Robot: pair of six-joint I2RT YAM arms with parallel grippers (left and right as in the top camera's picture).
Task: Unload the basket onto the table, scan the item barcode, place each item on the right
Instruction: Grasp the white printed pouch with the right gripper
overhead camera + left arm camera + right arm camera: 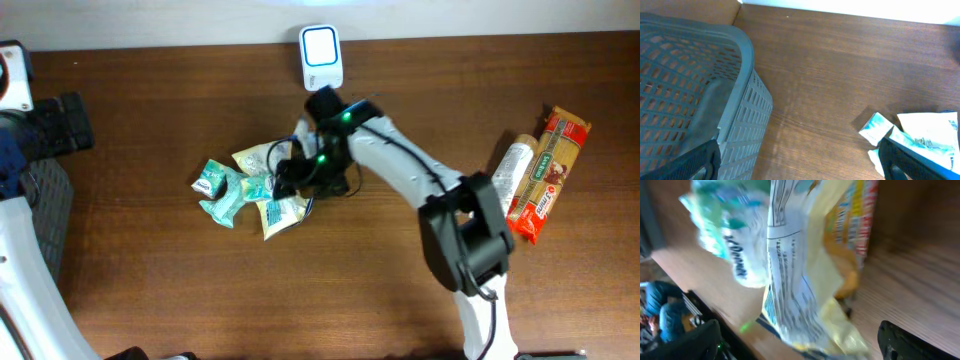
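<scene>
A heap of snack packets lies left of the table's middle: teal ones [222,190] and yellow-and-white ones [281,213]. The white barcode scanner [321,55] stands at the far edge. My right gripper [291,177] hangs over the heap. In the right wrist view it [800,347] is open, and a yellow-and-white packet [805,275] lies between the wide-apart fingers [912,340], blurred, with a teal packet [725,225] beside it. My left gripper [800,167] is open over bare table, with nothing between its fingers [912,162]. The edge of the heap [920,132] lies by its right finger.
A grey mesh basket [700,85] stands at the table's left end, close to the left gripper. At the right end lie an orange pasta packet [548,175] and a white pouch [510,168]. The right arm [420,180] stretches across the middle.
</scene>
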